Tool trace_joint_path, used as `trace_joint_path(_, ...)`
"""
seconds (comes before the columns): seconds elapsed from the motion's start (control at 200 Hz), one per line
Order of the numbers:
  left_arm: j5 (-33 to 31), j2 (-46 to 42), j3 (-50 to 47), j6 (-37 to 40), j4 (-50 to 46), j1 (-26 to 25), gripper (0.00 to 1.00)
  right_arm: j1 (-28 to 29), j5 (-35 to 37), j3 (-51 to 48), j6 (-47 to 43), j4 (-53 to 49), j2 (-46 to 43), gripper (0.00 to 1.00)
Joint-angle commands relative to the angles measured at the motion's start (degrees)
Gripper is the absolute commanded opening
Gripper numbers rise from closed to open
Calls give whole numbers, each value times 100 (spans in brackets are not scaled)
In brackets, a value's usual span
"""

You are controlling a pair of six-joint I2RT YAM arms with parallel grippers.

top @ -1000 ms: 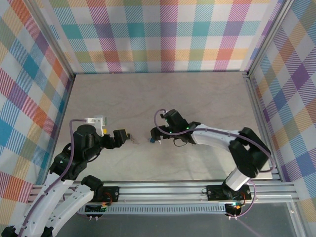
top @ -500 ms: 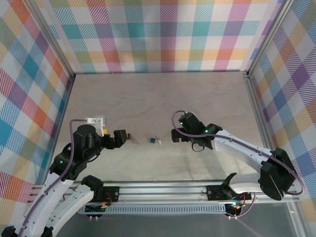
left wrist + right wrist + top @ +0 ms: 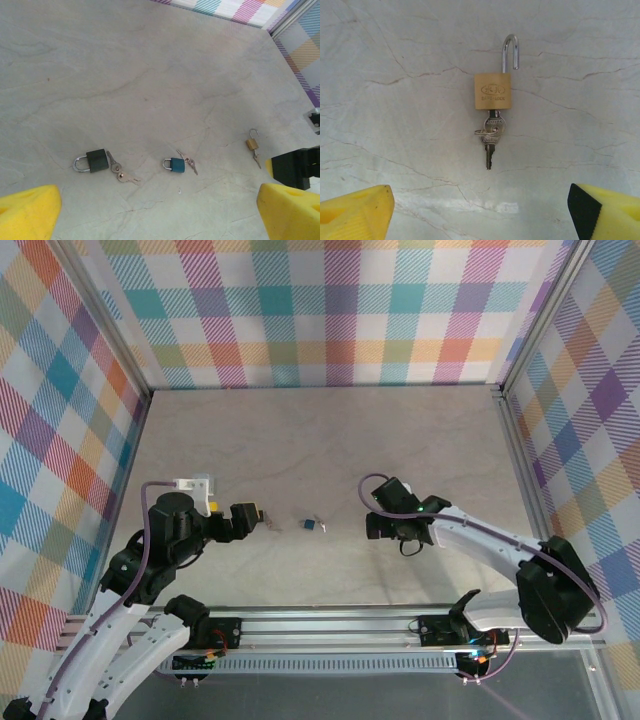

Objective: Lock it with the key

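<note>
A brass padlock point(image 3: 492, 91) lies flat on the table with its shackle point(image 3: 510, 50) swung open. One key point(image 3: 491, 127) sits in its keyhole, and a second hangs from the ring. My right gripper point(image 3: 480, 215) hovers just short of the key end, open, with nothing between its yellow fingertips point(image 3: 355, 210). In the left wrist view the same brass padlock point(image 3: 252, 144) lies at the right. A blue padlock point(image 3: 175, 165) with keys point(image 3: 190, 164) lies in the middle. My left gripper point(image 3: 160, 220) is open and empty, well back from them.
A dark padlock point(image 3: 96, 161) with two keys point(image 3: 122, 172) lies left of the blue one. From above, the blue padlock point(image 3: 313, 525) sits between my left gripper point(image 3: 255, 518) and right gripper point(image 3: 375, 525). Plaid walls point(image 3: 320, 310) and metal rails point(image 3: 400, 620) enclose the table.
My right arm has drawn back to the right, away from the blue padlock, and now sits over the brass one. The left arm and the padlocks have not moved.
</note>
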Motion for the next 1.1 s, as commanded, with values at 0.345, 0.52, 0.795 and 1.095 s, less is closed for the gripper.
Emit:
trace_joint_path(0.345,50,40,-26,101,-56,52,100,-317,-168,403,-90,591,1143,78)
trace_joint_path(0.52,58,46,-27,101,-56,53,100,-496,-176,514,-177,652,1377,75)
trace_joint_path(0.795,76,104,-19,111,-50,57,100,-609,-211,705,-278,683,1637,68)
trace_joint_path(1.095,75,117,-25,110,-48,57,100,-740,-229,671,-296,727,1708,61)
